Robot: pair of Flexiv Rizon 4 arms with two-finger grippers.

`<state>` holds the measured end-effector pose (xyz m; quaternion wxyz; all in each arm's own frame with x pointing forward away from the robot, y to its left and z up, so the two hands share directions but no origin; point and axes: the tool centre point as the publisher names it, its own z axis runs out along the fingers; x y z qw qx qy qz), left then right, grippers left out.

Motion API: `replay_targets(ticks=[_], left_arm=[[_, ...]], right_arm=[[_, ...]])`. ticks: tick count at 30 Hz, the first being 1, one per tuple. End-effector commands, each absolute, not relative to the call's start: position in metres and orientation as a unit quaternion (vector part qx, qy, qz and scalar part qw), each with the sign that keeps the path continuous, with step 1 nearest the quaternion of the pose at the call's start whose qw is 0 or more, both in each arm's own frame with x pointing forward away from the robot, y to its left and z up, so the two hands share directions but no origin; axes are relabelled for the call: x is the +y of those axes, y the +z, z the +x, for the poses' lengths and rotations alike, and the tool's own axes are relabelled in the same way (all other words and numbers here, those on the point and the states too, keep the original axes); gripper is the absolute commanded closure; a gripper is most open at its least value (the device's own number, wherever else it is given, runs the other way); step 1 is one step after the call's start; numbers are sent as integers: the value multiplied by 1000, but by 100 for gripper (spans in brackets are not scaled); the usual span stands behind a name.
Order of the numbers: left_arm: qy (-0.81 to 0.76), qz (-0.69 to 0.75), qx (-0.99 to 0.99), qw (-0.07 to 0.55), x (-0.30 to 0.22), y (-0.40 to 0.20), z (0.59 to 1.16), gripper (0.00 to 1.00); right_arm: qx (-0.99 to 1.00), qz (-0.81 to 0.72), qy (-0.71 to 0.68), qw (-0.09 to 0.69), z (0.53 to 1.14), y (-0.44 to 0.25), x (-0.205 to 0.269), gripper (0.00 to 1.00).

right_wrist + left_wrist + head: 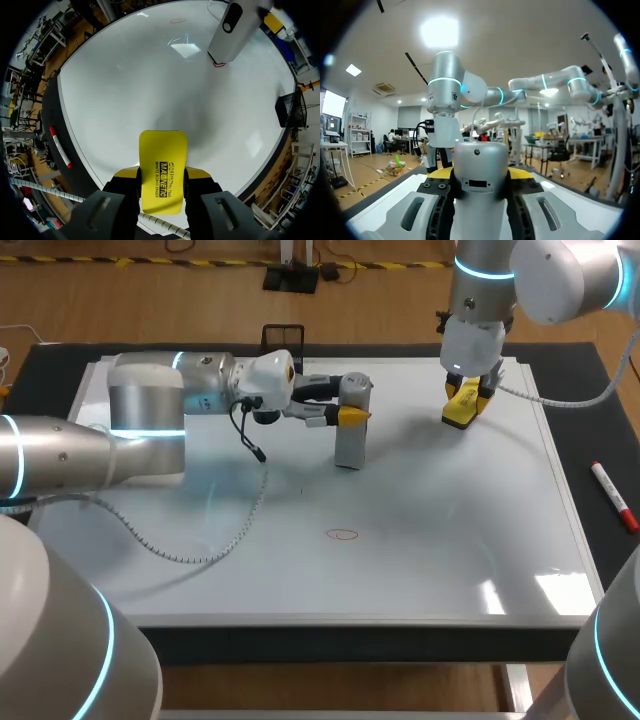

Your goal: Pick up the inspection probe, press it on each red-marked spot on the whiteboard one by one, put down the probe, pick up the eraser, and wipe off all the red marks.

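Where the whiteboard (450, 570) lies nearest, a red oval mark (342, 534) is drawn. Farther in, my left gripper (480, 174) is clamped on the inspection probe (349, 445), which stands upright on the board, perhaps over a red trace at its foot. Farthest, my right gripper (162, 172) grasps the yellow eraser (163, 150) near the back edge.

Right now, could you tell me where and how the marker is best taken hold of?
Probably take the marker by its white barrel, mid-length, from straight above, closing across it: it lies flat on the black mat, beside the whiteboard, bare mat along both sides.
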<state>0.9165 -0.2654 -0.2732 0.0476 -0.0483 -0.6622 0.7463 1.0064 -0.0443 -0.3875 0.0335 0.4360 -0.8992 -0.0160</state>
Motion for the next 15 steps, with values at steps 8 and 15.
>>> replay_targets(ticks=[8,15], left_arm=[[739,-49,-670,50,-263,-276,917,100],[740,-49,-668,52,-263,-276,916,100]], right_arm=[[-899,437,-15,35,1007,-387,-45,100],[-899,437,-15,35,1007,-387,-45,100]])
